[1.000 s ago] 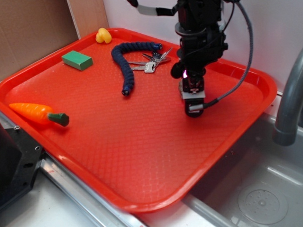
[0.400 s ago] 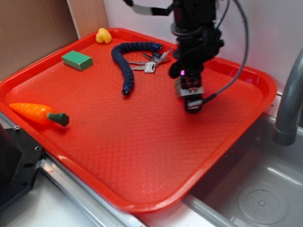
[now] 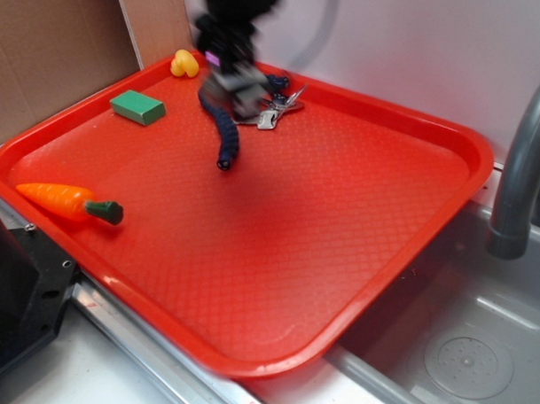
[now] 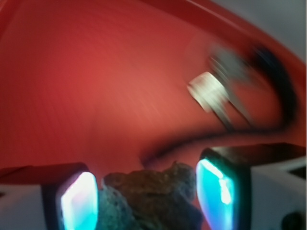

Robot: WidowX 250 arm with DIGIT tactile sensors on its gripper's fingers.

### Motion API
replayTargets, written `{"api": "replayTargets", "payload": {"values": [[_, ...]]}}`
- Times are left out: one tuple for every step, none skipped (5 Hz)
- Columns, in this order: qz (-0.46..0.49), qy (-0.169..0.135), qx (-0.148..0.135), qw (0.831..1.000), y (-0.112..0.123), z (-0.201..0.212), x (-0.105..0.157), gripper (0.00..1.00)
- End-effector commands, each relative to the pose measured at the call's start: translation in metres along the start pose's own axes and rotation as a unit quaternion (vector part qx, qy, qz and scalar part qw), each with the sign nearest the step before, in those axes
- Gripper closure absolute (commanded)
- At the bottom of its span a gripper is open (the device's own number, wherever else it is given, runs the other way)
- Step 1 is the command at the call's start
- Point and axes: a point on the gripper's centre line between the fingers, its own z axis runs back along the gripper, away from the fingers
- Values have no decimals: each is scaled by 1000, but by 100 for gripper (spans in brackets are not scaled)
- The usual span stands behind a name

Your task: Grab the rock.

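The hand (image 4: pixel 146 194) grips the lumpy brown-grey rock (image 4: pixel 148 199) between its fingers, blurred at the upper left of the frame above the red plastic tray (image 3: pixel 358 223)

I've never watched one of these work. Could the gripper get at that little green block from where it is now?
Probably not yet. The gripper looks full: the wrist view shows the rock wedged between its fingers. The green block lies in the open on the red tray, nothing over it, so the rock is the only hindrance.
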Motion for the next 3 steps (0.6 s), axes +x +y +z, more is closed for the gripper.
{"api": "replayTargets", "payload": {"values": [[244, -38, 15, 969, 6, 97, -47, 100], [275, -47, -11, 960, 8, 116, -58, 100], [257, -55, -22, 965, 7, 125, -59, 100]]}}
